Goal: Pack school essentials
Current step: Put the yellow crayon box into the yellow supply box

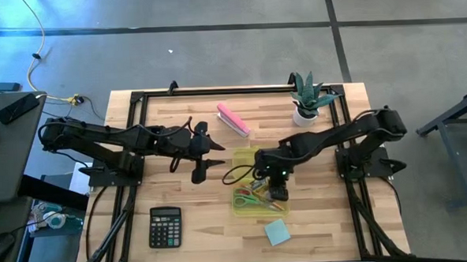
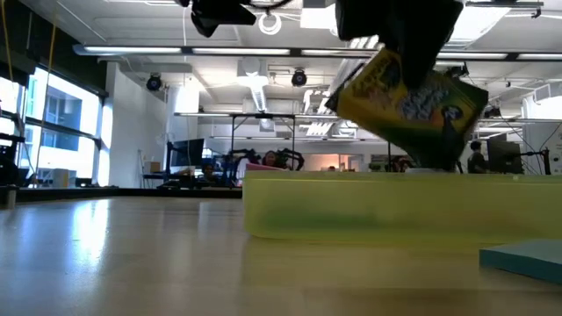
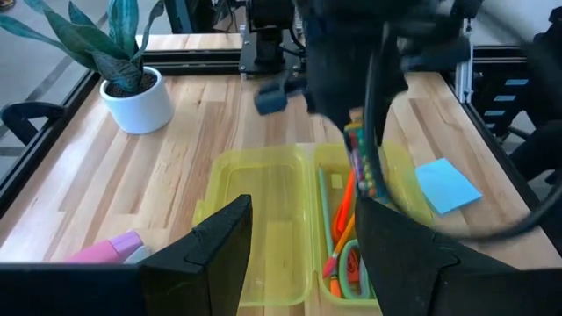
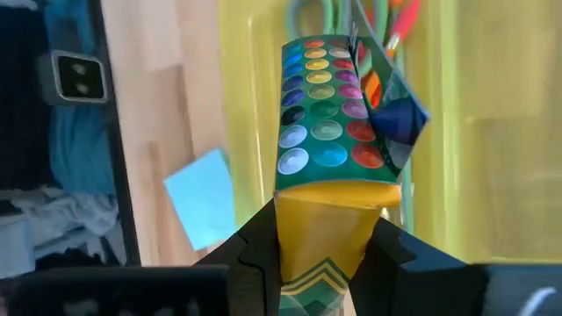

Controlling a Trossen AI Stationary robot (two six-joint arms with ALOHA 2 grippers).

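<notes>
- Nearest the front edge of the pale wooden slatted worktop (image 1: 316, 214) lie one black calculator (image 1: 165, 227) on the left side and one light blue square note pad (image 1: 277, 232) on the right, well apart.
- Just behind the note pad sits one translucent yellow-green plastic case (image 1: 246, 158), its two halves opened flat.
- Inside the nearer half lie one pair of green-handled scissors (image 1: 250, 198) and a few orange-red pens (image 3: 344, 206); their exact number cannot be told.
- Over that same half hangs the right tool (image 1: 277, 194), clamped narrowly on one yellow and green cardboard crayon box (image 4: 327, 145) printed with coloured dots.
- From table height the box is tilted, its lower end reaching behind the case's rim; whether it touches the floor of the case cannot be told.
- One right arm reaches from its base at the right side, bent at the elbow, wrist turned down toward the case.
- One left arm stretches level from the left side; the left tool (image 1: 213, 153) hangs above bare wood just left of the case, its fingers partly open and holding nothing.
- Farther back lies one pink oblong block (image 1: 233, 119), near the middle.
- At the far right corner stands one green spiky plant in a white pot (image 1: 307, 104).
</notes>
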